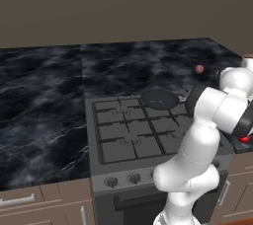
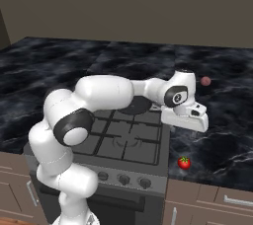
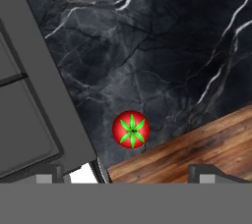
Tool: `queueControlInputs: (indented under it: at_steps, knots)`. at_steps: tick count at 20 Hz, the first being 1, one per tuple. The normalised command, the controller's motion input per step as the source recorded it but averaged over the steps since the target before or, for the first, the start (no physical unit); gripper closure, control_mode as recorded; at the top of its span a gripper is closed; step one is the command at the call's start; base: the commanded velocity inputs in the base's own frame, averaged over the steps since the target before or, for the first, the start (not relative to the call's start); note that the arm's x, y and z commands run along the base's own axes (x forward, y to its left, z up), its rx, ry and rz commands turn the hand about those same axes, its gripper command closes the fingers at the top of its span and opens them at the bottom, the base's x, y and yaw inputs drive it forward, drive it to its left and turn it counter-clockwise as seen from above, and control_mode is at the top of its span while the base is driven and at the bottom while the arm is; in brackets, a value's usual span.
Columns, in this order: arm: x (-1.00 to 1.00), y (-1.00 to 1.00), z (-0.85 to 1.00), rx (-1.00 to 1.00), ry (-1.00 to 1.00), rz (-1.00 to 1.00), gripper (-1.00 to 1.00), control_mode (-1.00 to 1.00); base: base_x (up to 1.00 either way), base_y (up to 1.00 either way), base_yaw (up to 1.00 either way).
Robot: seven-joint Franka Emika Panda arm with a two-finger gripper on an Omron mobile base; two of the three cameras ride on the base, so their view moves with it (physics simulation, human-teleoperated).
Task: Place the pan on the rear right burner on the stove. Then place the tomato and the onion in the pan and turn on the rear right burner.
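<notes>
Wide apart stood the two fingers of the end effector (image 3: 125, 174), holding nothing as it hung above the dark marble worktop (image 2: 217, 135) just right of the stove (image 2: 128, 142). Below it lay the tomato (image 3: 131, 129), near the worktop's front edge and clear of the fingertips. On the stove's rear right burner sat the pan (image 1: 159, 98). Farther back on the worktop, right of the pan and well apart from the tomato, rested the onion (image 2: 205, 81).
</notes>
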Motion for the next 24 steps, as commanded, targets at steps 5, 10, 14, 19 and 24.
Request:
queueControlInputs:
  at_steps: [5,10,14,19,24]
  knots:
    - [-0.25,0.00,-0.07,0.00,0.00,-0.08,-1.00,-1.00,0.00,0.00,0.00]
    - [-0.12,0.00,-0.12,0.00,0.00,-0.04,-1.00,-1.00,0.00,0.00,0.00]
    - [0.00,0.00,-0.12,0.02,-0.02,0.00,-1.00,-1.00,0.00,0.00,0.00]
    - [0.00,0.00,-0.13,0.01,-0.05,0.00,-1.00,-1.00,0.00,0.00,0.00]
    - [0.00,0.00,-0.14,0.00,-0.05,0.00,-1.00,-1.00,0.00,0.00,0.00]
